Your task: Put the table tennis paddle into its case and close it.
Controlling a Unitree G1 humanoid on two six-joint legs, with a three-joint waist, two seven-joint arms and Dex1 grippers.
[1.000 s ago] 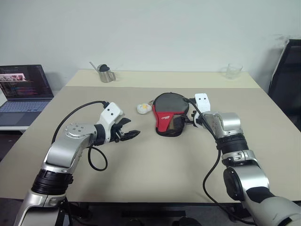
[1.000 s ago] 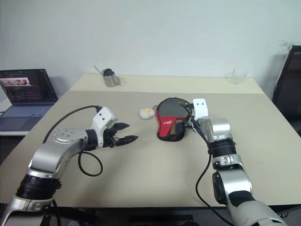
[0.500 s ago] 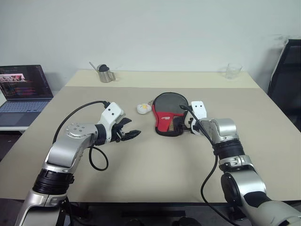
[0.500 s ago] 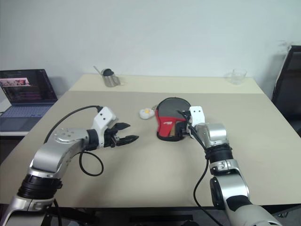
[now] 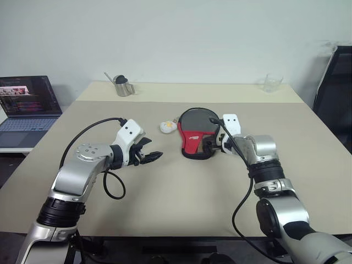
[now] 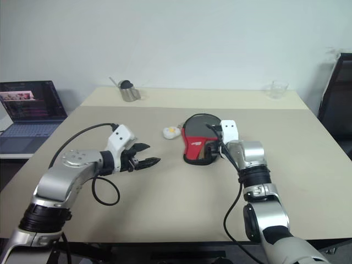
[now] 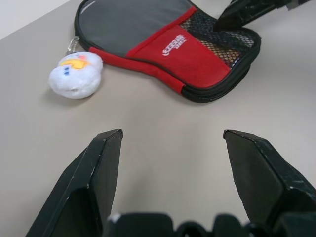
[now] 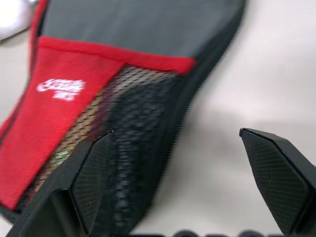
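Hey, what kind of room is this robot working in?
Probably an office or lab: a plain beige table against a bare white wall, an open laptop on a side desk, a dark chair at the right, and a metal cup.

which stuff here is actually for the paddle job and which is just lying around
For the job:
- case, lying flat on the table
- right gripper, jaws open at the case's mesh end
- left gripper, jaws open, apart from it

Lying about:
- white-yellow plush charm
- metal cup
- glass
- laptop
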